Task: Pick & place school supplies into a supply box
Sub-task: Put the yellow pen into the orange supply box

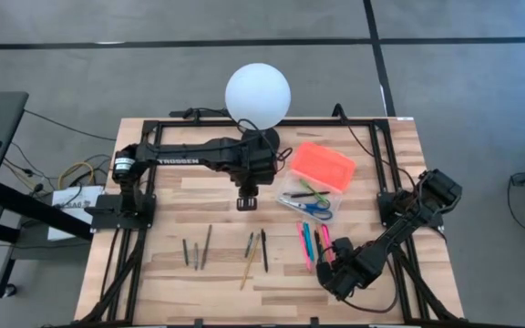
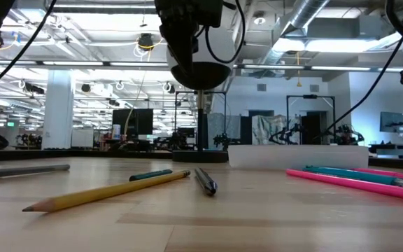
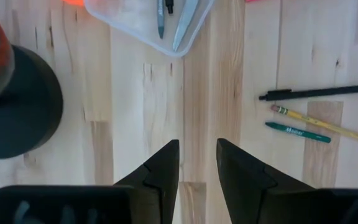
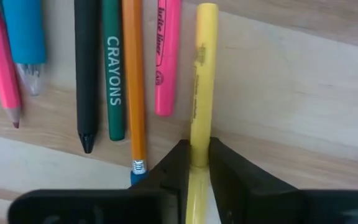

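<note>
The right gripper is sitting nearest the lens, its jaws pinching a yellow highlighter lying on the table just beside a pink one. The supply box is waiting well apart, scissors inside. The left gripper is hanging near it, fingers parted and empty. The highlighter is looking light, stiff and smooth; gripping mid-barrel should be stopping it tipping.

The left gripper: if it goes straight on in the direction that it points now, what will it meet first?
Probably the supply box. Ahead of the left gripper, whose fingers are apart and hold nothing, lies bare table, then the box's clear corner. How high the gripper hangs is unclear, so it may pass above it.
</note>
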{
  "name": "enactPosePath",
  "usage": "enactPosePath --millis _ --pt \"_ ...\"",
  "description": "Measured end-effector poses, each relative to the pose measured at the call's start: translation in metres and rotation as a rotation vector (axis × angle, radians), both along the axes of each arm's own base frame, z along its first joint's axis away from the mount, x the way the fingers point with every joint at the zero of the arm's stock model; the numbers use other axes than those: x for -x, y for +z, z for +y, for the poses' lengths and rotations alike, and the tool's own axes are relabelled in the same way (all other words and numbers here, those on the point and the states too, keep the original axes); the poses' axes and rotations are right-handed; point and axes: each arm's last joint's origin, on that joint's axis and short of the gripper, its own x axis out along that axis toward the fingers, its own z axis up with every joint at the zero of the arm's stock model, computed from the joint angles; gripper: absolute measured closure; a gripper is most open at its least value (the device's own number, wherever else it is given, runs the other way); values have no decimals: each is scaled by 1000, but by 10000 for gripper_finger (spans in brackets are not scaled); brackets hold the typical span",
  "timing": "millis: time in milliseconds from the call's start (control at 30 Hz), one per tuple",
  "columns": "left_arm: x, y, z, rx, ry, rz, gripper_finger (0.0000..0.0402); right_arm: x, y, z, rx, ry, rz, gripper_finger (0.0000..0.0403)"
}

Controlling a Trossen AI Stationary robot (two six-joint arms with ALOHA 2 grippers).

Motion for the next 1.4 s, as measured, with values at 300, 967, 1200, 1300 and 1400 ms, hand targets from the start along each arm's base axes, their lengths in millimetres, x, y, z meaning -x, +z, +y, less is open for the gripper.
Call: enactPosePath --millis 300,967,1200,1300,1400 --pt "4 -1 -6 6 7 46 299 1 -1 0 0 24 14 388" --pt "5 -2 -7 9 27 61 299 20 45 -16 22 97 -37 392" --pt "11 -11 -8 15 58 142 299 18 72 -43 107 191 -131 390" --pt "15 -17 -13 17 67 172 299 13 80 -58 140 279 -149 391" --pt "16 -22 -19 11 71 190 299 5 87 -76 177 363 -161 390"
